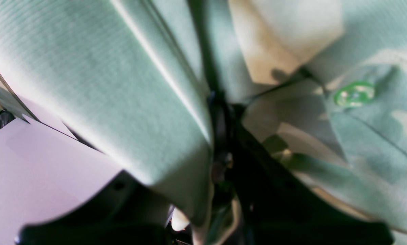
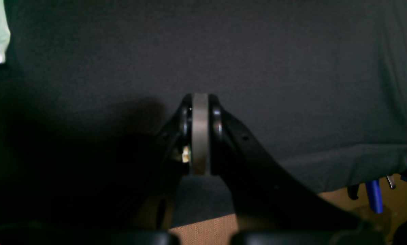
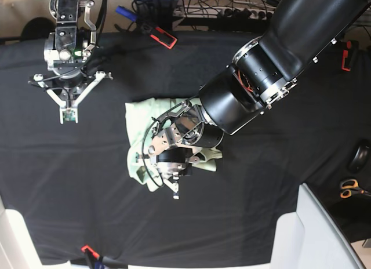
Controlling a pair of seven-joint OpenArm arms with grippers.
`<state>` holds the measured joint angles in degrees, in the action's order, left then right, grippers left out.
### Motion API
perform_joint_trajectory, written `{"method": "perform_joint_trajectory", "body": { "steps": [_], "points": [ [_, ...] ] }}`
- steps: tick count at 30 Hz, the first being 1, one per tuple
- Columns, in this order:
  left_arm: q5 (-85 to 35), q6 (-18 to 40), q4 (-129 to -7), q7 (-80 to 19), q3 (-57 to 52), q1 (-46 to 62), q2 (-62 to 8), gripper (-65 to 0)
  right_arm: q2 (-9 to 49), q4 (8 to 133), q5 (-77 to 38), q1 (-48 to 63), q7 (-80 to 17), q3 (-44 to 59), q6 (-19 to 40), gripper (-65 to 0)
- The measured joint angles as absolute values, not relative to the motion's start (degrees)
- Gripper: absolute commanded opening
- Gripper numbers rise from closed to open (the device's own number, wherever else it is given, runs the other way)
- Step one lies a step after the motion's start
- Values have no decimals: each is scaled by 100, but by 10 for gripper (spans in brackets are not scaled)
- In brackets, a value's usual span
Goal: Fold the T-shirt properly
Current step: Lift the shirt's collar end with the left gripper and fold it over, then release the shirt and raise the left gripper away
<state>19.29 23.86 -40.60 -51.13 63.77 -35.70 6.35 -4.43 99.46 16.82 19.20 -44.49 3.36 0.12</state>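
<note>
Taking the black cloth-covered table (image 3: 290,135) as the landmark and reading the base view from its left edge: the right gripper (image 3: 68,115) hangs over the table's far-left part, well apart from the garment, with bare black cloth under it. Its wrist view shows the two pads pressed flat together with nothing between them, so it is closed and empty (image 2: 200,102).

Toward the middle of the table lies the T-shirt (image 3: 138,127), a pale mint-green bundle, bunched and partly folded over itself, with its left portion showing and the rest hidden under the arm.

Just right of that, the left arm reaches down from the table's far-right corner and its left gripper (image 3: 174,188) sits at the near edge of the bundle. From the wrist camera the jaws are nearly together and pinch a fold of the green fabric (image 1: 121,85), which drapes over both sides of the fingers. A small green button (image 1: 354,93) lies on the cloth to the right of the grip, beside a pale inner patch of the shirt

At the table's right near edge lie orange-handled scissors (image 3: 349,188)
</note>
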Motion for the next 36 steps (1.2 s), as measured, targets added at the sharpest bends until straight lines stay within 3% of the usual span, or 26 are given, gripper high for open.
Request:
{"method": "perform_joint_trajectory", "body": {
  "steps": [4, 7, 9, 13, 17, 24, 30, 32, 34, 36],
  "points": [
    [1929, 2386, -4066, -5124, 6375, -3570, 648, -650, -445, 9946, 1682, 1920, -4449, 336, 12, -638],
    [1927, 2388, -4058, -5177, 6375, -3632, 714, -556, -445, 9946, 1684, 1920, -4449, 336, 10, -638],
    [1885, 2386, -4071, -5424, 6375, -3721, 744, -455, -445, 9944, 1682, 1920, -4449, 336, 10, -638],
    [1887, 2397, -4077, -5767, 6375, -3979, 722, -349, -445, 9944, 1680, 1920, -4449, 336, 12, -638],
    [1911, 2388, -4093, -6064, 6375, -4174, 714, -314, -445, 9944, 1682, 1920, -4447, 336, 12, -638],
    [1841, 2390, -4665, -6263, 6110, -4368, 521, -307, -447, 9942, 1682, 1922, -4451, 336, 10, -638],
    [1855, 2381, -6626, -6768, 3795, -3959, 456, -333, -447, 9942, 1682, 1927, -4440, 322, 12, -638],
    [1933, 2381, -7623, -6971, 3155, -3452, 427, -453, -445, 9953, 1730, 1938, -4434, 274, 191, -640],
    [1970, 2421, -8451, -7054, 2808, -2696, 351, -645, -412, 9955, 1750, 1946, -4425, 80, 808, -641],
    [1894, 2770, -8895, -7091, 2655, -1796, 235, -650, -478, 9957, 1682, 1953, -4401, -99, 1400, -641]
  ]
}}
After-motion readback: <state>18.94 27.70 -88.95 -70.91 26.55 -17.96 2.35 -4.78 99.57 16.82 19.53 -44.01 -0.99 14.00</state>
